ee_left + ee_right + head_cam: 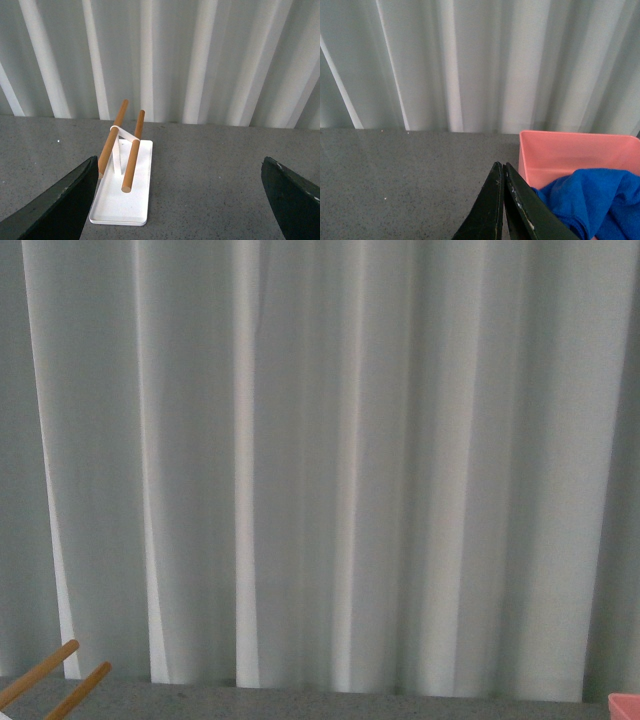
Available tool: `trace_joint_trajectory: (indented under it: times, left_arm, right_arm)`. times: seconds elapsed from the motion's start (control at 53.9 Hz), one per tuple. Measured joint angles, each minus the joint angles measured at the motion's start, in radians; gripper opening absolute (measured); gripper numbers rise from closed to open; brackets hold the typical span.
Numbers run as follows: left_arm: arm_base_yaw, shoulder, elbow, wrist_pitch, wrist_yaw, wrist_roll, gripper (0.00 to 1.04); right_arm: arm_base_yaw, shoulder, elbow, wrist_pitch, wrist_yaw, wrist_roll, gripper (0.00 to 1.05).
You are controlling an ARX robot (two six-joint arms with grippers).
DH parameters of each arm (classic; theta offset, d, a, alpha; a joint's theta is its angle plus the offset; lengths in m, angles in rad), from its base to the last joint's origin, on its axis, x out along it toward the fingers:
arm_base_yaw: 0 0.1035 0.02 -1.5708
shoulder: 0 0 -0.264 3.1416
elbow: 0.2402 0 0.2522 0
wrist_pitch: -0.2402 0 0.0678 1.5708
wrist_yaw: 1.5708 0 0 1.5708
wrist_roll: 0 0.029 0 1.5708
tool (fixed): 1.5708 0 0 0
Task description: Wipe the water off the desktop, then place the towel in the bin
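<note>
Towel: the royal-blue terry towel [592, 200] is lying bunched inside the salmon-pink bin [560, 150], drooping against its near wall; how much of it is hanging over the rim cannot be told, since the picture cuts it off.
Bin: it is sitting on the speckled grey desktop [395, 175], close to the pleated curtain [320, 460]; in the front view only its corner [625, 702] is showing at the far right.
Nearer arm: the right gripper [504, 200] is hovering just beside the bin, with the towel lying off to one side of its tips; its two dark fingers are pressed together with nothing between them.
Other arm: the left gripper [180, 200] is standing spread wide and empty, facing the white tray with wooden rods [122, 200], well apart from the bin.
Judgement: the towel is looking already delivered.
</note>
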Motion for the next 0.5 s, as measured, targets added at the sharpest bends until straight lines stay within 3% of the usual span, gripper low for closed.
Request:
trace_joint_trajectory:
  times: [0.501]
  left_arm:
    - [0.000,0.000,0.000,0.000,0.000,0.000,0.98]
  right_arm:
    - [0.000,-0.381,-0.027,-0.324,0.002,0.002,0.03]
